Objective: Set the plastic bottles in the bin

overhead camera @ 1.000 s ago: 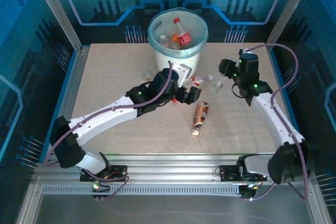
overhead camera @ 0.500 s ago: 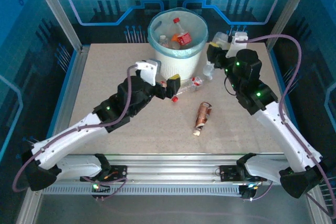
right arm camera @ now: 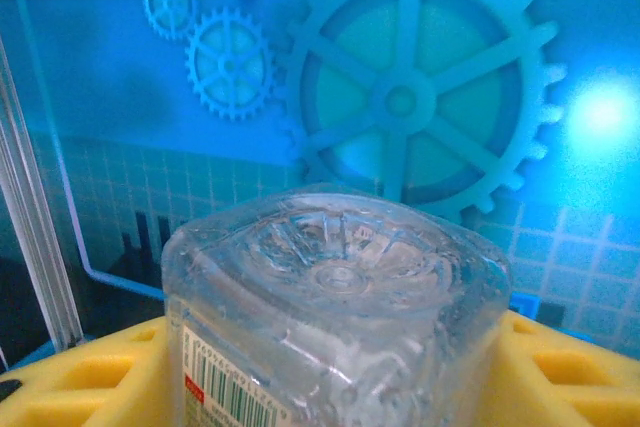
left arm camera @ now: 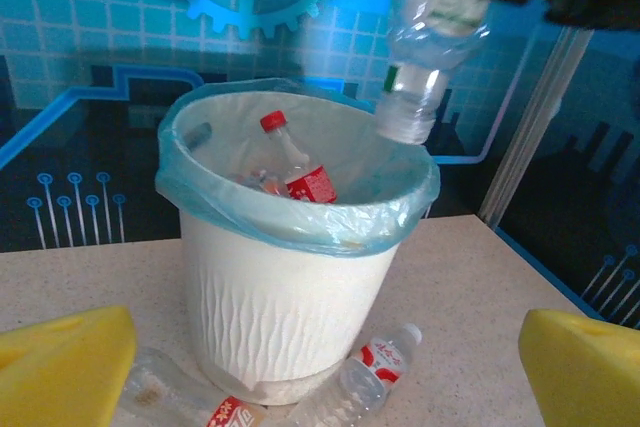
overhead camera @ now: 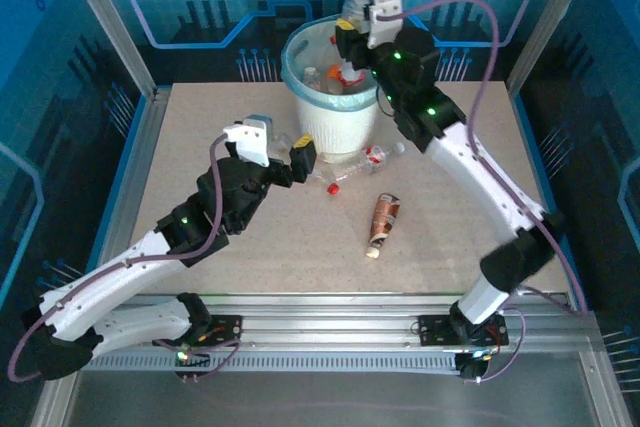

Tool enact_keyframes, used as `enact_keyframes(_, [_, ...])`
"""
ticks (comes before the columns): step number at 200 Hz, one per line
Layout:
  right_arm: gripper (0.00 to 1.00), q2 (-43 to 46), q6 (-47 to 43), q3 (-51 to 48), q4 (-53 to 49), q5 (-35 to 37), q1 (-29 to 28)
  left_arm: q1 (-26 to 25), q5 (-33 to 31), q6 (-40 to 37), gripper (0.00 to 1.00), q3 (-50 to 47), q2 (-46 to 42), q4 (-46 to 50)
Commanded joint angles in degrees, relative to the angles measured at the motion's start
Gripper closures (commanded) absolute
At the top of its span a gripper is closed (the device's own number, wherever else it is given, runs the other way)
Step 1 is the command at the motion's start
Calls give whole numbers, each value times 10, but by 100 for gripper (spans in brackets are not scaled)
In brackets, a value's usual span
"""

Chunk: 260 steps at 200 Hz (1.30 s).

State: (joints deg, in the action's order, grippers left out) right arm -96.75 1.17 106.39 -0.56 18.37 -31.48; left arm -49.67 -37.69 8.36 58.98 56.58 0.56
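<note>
The counter (overhead camera: 190, 127) carries the bin (overhead camera: 335, 122) at its far middle, with a red-capped bottle (left arm camera: 295, 167) inside. The right fingers (right arm camera: 90, 377), partly spread, clamp a clear bottle (left arm camera: 425, 37) neck-down above the bin's rim. The left fingers (left arm camera: 60, 367) gape wide, empty, near the bin. A brown-labelled bottle (overhead camera: 383, 219) lies mid-counter, and two clear bottles (left arm camera: 375, 372) lie just beside the bin's base.

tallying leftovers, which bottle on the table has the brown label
The bottle lying alone, away from the bin; both by the bin have red labels.
</note>
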Motion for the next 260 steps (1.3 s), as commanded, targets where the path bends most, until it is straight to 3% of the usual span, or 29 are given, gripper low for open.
enact_keyframes(1, [38,-51,-14,68,-58,-12,3,4,-27,-21,1,1,-15,-6])
enact_keyframes(57, [33,-108,-7,82,-89,16,4,15,-15,-25,1,19,-5,17])
enact_keyframes(145, [22,-105,0,79,-102,16,6,22,-4,-16,1,21,5,16])
enact_keyframes(233, [22,-93,7,58,-109,21,14,26,3,-5,1,22,9,18])
enact_keyframes(260, [32,-101,28,69,-131,6,24,26,5,-2,1,22,8,20])
